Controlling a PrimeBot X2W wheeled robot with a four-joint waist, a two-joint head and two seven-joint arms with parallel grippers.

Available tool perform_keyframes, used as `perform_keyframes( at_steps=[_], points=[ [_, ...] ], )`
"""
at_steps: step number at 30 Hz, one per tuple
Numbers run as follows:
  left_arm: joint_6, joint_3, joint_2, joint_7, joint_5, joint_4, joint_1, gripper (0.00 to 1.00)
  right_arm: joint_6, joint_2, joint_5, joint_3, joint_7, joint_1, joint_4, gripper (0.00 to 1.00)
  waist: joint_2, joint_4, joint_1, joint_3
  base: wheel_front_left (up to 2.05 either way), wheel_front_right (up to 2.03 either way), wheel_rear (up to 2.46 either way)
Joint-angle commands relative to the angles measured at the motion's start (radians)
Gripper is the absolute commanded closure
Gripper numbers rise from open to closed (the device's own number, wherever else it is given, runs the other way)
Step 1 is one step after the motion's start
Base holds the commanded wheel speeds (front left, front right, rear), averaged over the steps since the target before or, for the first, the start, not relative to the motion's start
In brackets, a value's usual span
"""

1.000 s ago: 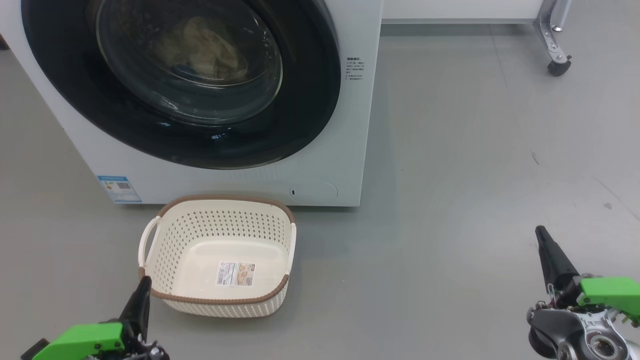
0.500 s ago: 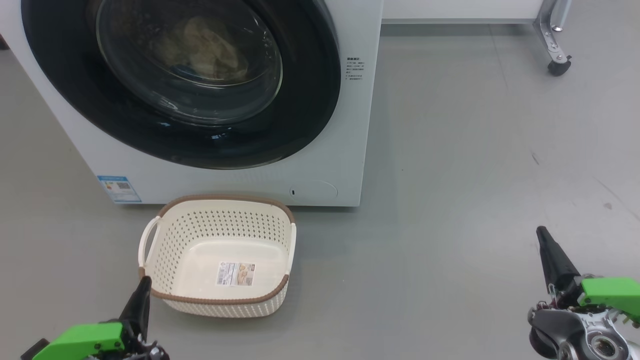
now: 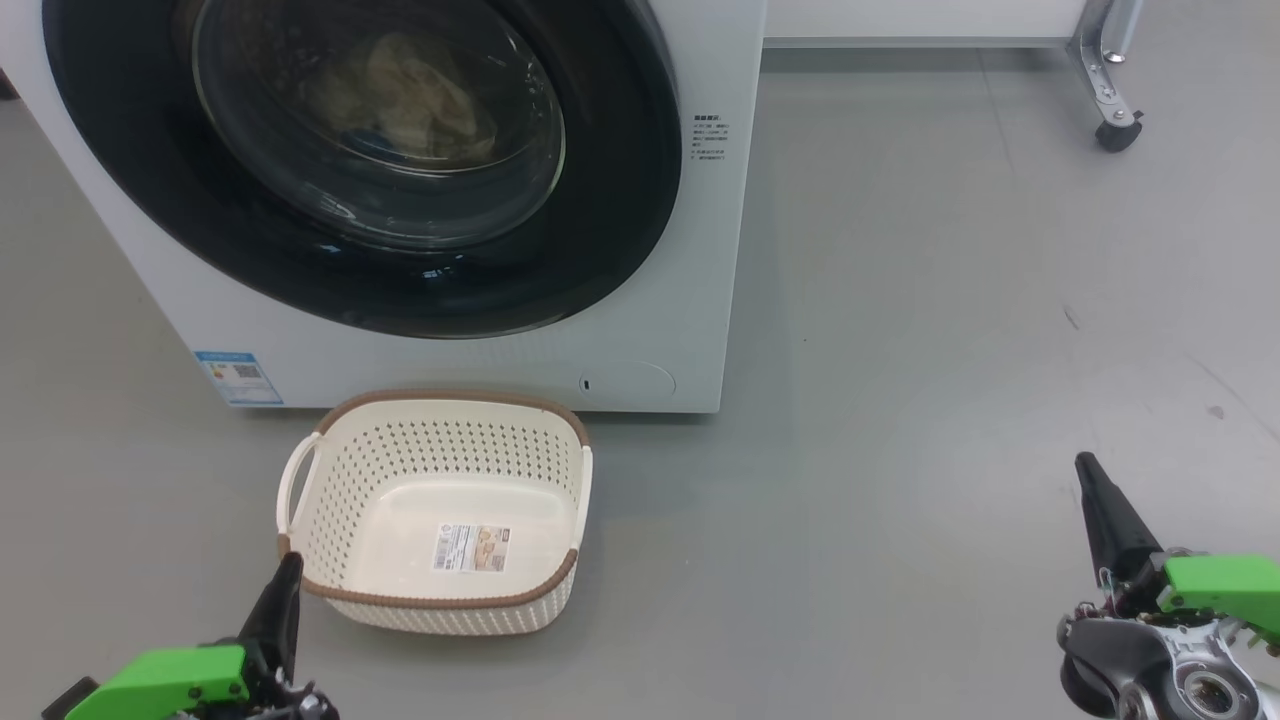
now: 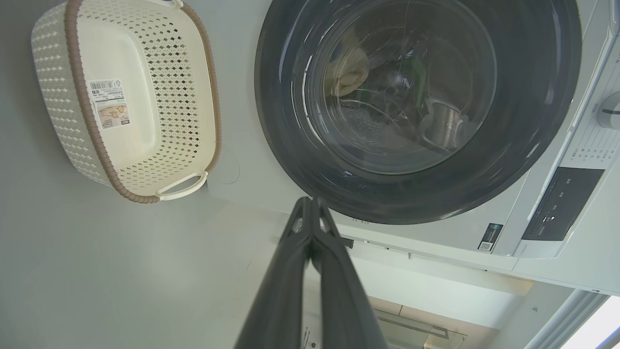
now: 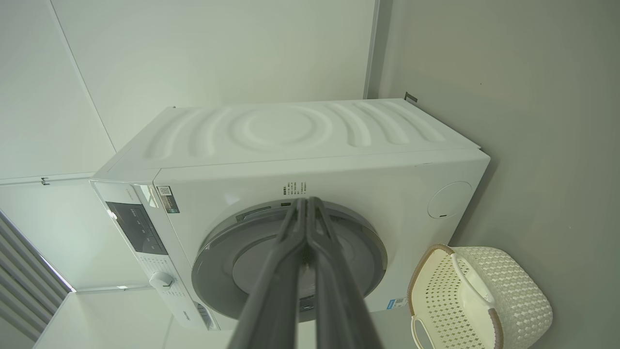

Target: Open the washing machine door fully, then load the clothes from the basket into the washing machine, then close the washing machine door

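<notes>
Against the picture from a second ago almost nothing differs: the right gripper (image 3: 1090, 480) has crept slightly to the right and down at the lower right of the head view, while the rest of the scene stands as it did.

The large round door with its wide glossy black rim and bulging clear glass bowl (image 3: 610, 230) lies shut against the big white box-shaped front-loading washing machine (image 3: 705, 300). The pale cream-yellow soft garments (image 3: 420, 95) sit inside the drum, seen through the glass (dimmed and somewhat blurred by it). The small cream perforated plastic basket with a brown woven-look rim (image 3: 450, 440) stands on the grey floor (image 3: 900, 350) just in front of the machine, below the door, and the label sticker (image 3: 471, 548) on its floor shows plainly.

The left gripper (image 3: 288, 575) hovers at the lower left by the basket's near corner. In its wrist view the two long dark fingers are pressed together at the tips, with nothing between them and clear of the basket. The right gripper's fingers are likewise pressed together and hold nothing, well apart from the basket and the machine.
</notes>
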Motion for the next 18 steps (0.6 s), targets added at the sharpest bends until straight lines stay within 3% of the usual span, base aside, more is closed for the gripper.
perform_keyframes(
  at_steps=[1, 18],
  points=[
    [-0.007, 0.035, 0.010, 0.004, -0.005, -0.029, -0.048, 1.00, -0.003, -0.011, -0.006, 0.016, 0.011, -0.055, -0.031, 1.00, -0.0001, 0.000, 0.0000, 0.000, 0.00, 0.00, 0.00],
    [-0.007, 0.035, 0.010, 0.004, -0.005, -0.029, -0.048, 1.00, -0.003, -0.009, -0.009, 0.012, 0.014, -0.055, -0.031, 1.00, -0.0001, 0.000, 0.0000, 0.000, 0.00, 0.00, 0.00]
  ],
)
